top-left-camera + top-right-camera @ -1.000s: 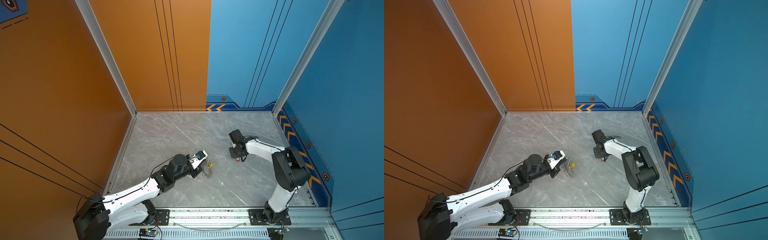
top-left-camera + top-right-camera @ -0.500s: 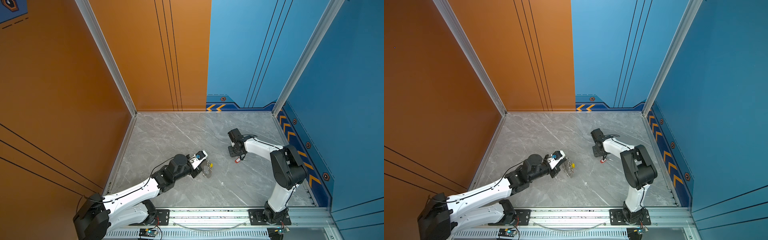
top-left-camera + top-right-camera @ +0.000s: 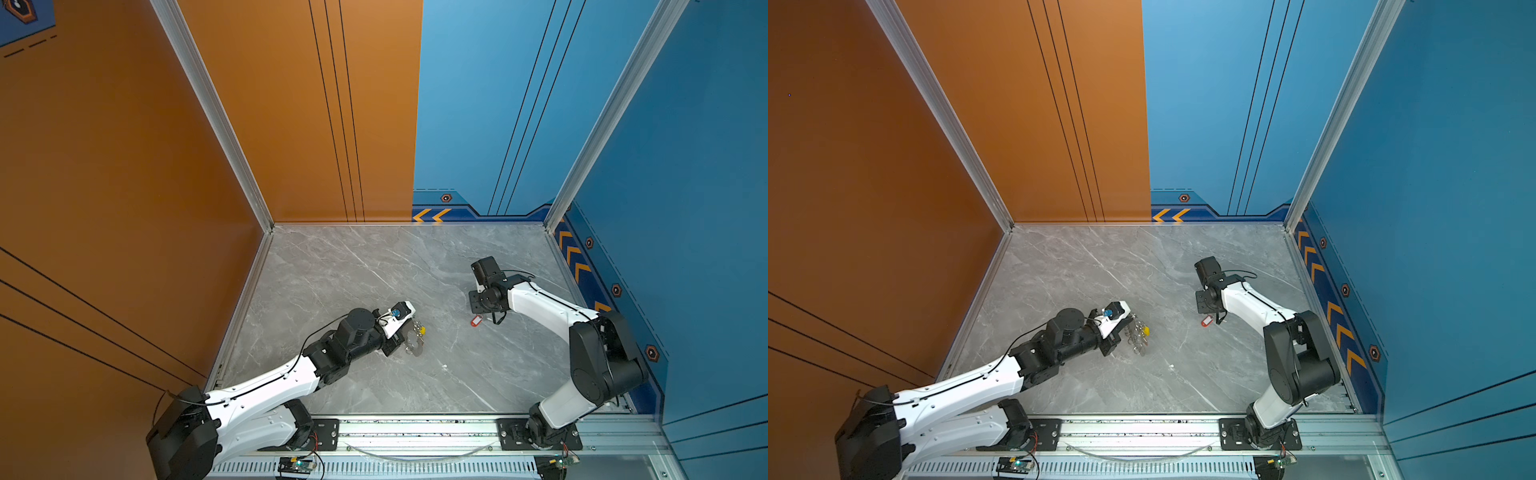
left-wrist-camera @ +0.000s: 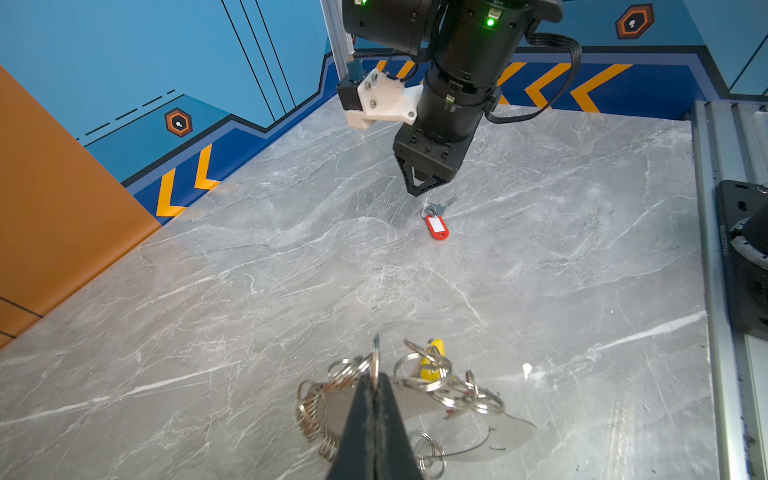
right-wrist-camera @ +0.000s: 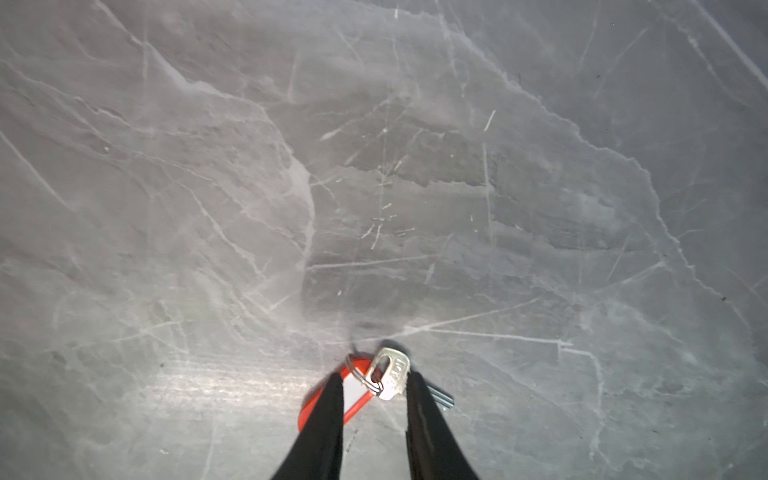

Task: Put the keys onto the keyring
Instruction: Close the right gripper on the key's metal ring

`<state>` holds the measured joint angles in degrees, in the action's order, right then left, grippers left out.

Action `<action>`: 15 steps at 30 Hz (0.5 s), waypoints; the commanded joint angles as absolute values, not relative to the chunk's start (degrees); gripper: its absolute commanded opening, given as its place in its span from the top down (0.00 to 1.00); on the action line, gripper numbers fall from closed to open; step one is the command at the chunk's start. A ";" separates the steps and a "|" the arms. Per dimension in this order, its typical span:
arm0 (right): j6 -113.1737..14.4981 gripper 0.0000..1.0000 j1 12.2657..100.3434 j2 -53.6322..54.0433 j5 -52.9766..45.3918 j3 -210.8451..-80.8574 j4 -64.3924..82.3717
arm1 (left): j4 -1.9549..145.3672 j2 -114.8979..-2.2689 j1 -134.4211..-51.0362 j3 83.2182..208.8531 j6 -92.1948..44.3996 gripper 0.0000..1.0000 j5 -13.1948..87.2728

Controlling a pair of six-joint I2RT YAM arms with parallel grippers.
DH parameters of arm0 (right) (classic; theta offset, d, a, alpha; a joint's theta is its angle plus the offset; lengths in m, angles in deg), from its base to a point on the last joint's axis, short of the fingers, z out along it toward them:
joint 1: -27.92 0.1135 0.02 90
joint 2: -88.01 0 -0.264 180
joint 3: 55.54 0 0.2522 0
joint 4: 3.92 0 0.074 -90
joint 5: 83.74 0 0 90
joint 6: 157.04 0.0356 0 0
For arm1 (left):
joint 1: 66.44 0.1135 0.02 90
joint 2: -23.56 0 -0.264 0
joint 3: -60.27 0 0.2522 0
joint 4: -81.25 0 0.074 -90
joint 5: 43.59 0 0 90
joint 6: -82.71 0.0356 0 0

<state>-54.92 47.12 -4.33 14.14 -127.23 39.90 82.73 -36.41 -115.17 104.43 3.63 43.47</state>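
A silver key (image 5: 390, 370) on a small ring with a red tag (image 5: 360, 365) lies flat on the marble floor; both top views show the red tag (image 3: 476, 320) (image 3: 1207, 321). My right gripper (image 5: 374, 380) stands open over it, one finger on each side of the key's head. The left wrist view shows this gripper (image 4: 420, 189) just above the key. The keyring (image 4: 436, 382), a tangle of silver rings carrying a key with a yellow tag (image 4: 432, 359), hangs near the centre in both top views (image 3: 415, 341) (image 3: 1139, 337). My left gripper (image 4: 376, 376) is shut on one upright ring of it.
Orange wall panels (image 3: 124, 208) close the left side and blue ones (image 3: 685, 208) the right; the back is half orange, half blue. An aluminium rail (image 3: 415, 432) with both arm bases runs along the front edge. A small white speck (image 3: 444, 366) lies on the floor between the arms.
The right gripper has risen a little and the red-tagged key, half hidden a second ago, now shows on the floor beside it. The left arm and keyring have not moved.
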 commanded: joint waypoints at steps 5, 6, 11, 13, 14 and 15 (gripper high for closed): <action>-53.85 0.69 46.53 -5.73 11.18 -125.50 41.35 | 84.80 -36.45 -115.68 104.56 3.71 1.00 44.51; -53.93 0.69 46.39 -6.45 10.94 -125.93 41.31 | 84.81 -36.46 -115.72 104.67 3.70 1.00 44.54; -54.10 0.70 46.54 -9.21 8.95 -127.68 40.91 | 84.71 -36.47 -115.70 104.65 3.70 1.00 44.60; -53.94 0.70 46.59 -10.32 8.99 -128.16 40.87 | 84.65 -36.39 -115.69 104.66 3.78 1.00 44.74; -53.86 0.71 46.70 -10.59 9.21 -128.36 40.87 | 84.59 -36.36 -115.74 104.68 3.78 1.00 44.83; -53.77 0.73 46.89 -10.76 9.29 -128.53 40.87 | 84.62 -36.29 -115.66 104.63 3.78 1.00 44.83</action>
<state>-54.72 46.66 -9.95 9.90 -126.79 40.30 82.73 -36.45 -115.17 104.43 3.63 43.47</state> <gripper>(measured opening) 0.286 0.044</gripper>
